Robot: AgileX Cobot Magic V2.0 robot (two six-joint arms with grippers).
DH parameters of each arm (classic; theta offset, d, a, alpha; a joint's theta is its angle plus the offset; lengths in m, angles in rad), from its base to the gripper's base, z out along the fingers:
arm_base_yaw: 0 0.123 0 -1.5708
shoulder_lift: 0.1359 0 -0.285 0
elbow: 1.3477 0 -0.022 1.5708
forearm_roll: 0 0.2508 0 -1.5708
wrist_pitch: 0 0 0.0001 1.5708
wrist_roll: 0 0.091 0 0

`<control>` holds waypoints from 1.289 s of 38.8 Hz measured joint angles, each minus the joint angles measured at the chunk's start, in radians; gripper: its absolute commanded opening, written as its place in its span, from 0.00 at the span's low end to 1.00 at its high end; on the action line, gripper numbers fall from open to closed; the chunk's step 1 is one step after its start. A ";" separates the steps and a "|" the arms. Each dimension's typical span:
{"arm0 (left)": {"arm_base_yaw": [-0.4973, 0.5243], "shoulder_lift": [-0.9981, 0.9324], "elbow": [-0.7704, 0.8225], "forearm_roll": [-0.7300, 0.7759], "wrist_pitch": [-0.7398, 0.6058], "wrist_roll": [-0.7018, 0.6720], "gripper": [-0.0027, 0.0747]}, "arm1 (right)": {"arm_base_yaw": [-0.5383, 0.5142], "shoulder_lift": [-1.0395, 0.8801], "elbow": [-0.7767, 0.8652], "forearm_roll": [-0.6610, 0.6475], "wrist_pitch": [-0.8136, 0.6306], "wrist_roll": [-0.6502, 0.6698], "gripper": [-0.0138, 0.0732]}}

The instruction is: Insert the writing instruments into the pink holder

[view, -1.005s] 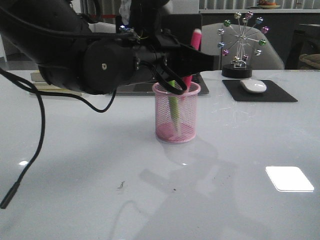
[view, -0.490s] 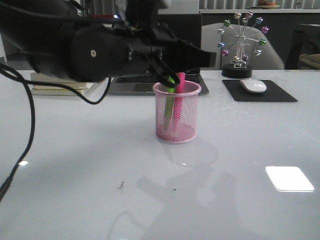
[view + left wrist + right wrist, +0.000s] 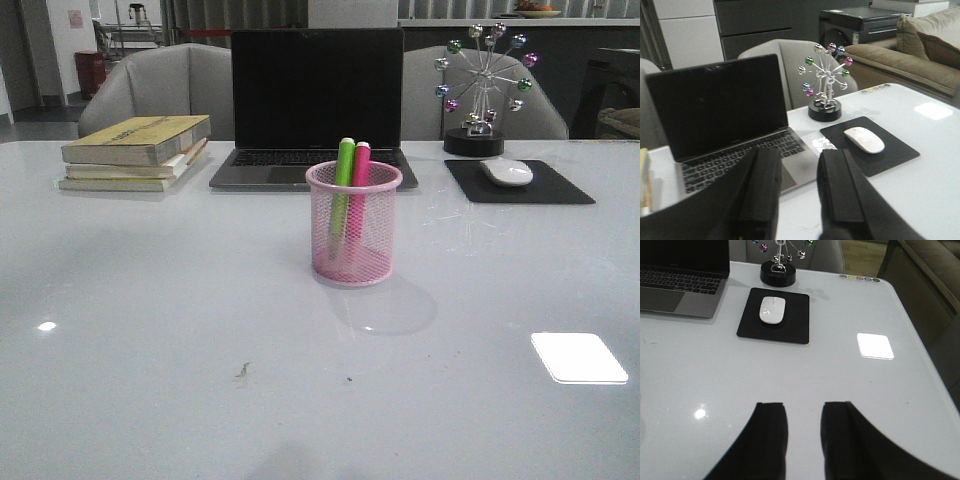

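Both writing instruments stand inside the pink holder point(image 3: 353, 222) at the middle of the table point(image 3: 150, 330). The green pen point(image 3: 342, 190) and the pink pen point(image 3: 357, 195) lean side by side, close to upright, their tops poking just above the rim and tilted a little toward the laptop point(image 3: 315, 105) behind. Judged from this, the task looks finished — nothing is left lying on the table to pick up.

No arm shows in the front view. In its wrist view, the left tool point(image 3: 799, 192) is released, with a clear gap between its fingers and nothing in it; it hangs over the laptop's near edge and faces the mouse point(image 3: 864, 139) and the ball ornament point(image 3: 824, 85). The right tool point(image 3: 804, 440) is likewise parted and empty, above bare table, looking toward the mouse pad point(image 3: 774, 316).

Neither wrist view shows the holder, so its direction from either tool cannot be told. Any further move would most likely be a retreat, and the pens' near-vertical axis means only a knock to the cup could upset them.
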State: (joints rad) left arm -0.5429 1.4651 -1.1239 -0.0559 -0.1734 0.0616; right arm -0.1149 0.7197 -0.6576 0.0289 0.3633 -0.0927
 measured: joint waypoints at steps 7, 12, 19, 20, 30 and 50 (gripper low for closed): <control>0.105 -0.183 0.001 0.084 0.153 0.003 0.39 | 0.000 0.000 0.000 0.000 0.000 0.000 0.53; 0.182 -0.306 0.001 0.098 0.269 0.006 0.39 | 0.000 0.000 0.000 0.000 0.000 0.000 0.53; 0.269 -0.442 0.034 0.111 0.403 0.006 0.39 | 0.000 0.000 0.000 0.000 0.000 0.000 0.53; 0.275 -0.458 0.045 0.113 0.405 0.006 0.39 | 0.000 0.000 0.000 0.000 0.000 0.000 0.53; 0.363 -0.673 0.247 0.114 0.378 0.006 0.39 | 0.000 0.000 0.000 0.000 0.000 0.000 0.53; 0.451 -0.915 0.515 0.087 0.395 0.008 0.39 | 0.000 0.000 0.000 0.000 0.000 0.000 0.53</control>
State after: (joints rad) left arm -0.0921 0.5497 -0.6089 0.0309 0.2220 0.0695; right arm -0.1149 0.7197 -0.6576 0.0289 0.3633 -0.0927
